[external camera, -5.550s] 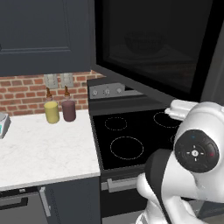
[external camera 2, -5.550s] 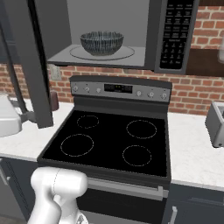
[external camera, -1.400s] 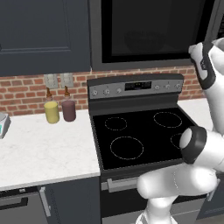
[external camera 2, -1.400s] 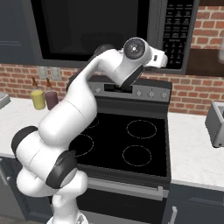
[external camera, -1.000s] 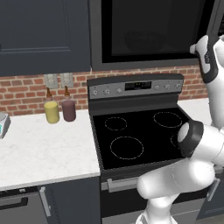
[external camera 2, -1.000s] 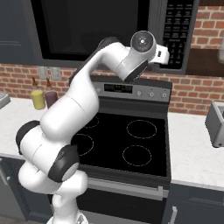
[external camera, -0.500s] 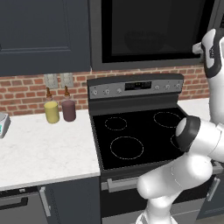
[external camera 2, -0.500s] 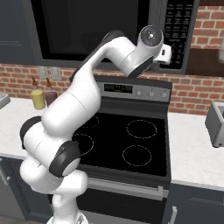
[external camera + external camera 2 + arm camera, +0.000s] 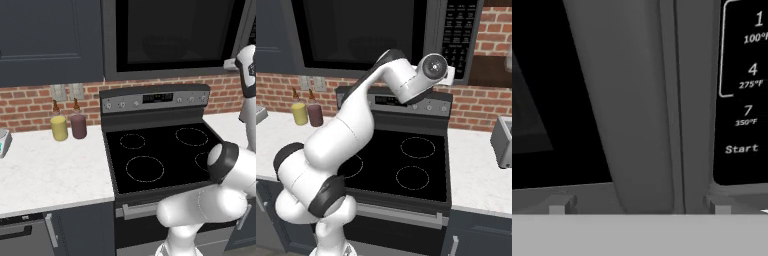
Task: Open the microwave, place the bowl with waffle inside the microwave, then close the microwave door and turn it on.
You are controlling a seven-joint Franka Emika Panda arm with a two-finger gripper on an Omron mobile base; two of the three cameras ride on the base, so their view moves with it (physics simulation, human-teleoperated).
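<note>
Microwave door [image 9: 172,37] shut, above stove [image 9: 155,155]; bowl [image 9: 162,47] faintly visible behind glass. Remaining target: Start key [image 9: 741,148] on control panel [image 9: 458,35], at 3 o'clock in hand view. Rigid flat key; likely needs light, square fingertip press, no grasp. Gripper [image 9: 637,207] spread wide, empty, facing door handle [image 9: 629,105].

The microwave [image 9: 381,35] is seen in dark grey-black, its door [image 9: 170,32] glazed black with a grey handle [image 9: 637,105]. White keypad lettering [image 9: 747,80] is set on black. The stove [image 9: 155,150] is black-topped with pale rings. Red brick [image 9: 30,107], a white speckled counter [image 9: 50,170], a yellow jar [image 9: 59,128] and a maroon jar [image 9: 78,126] are shown.
</note>
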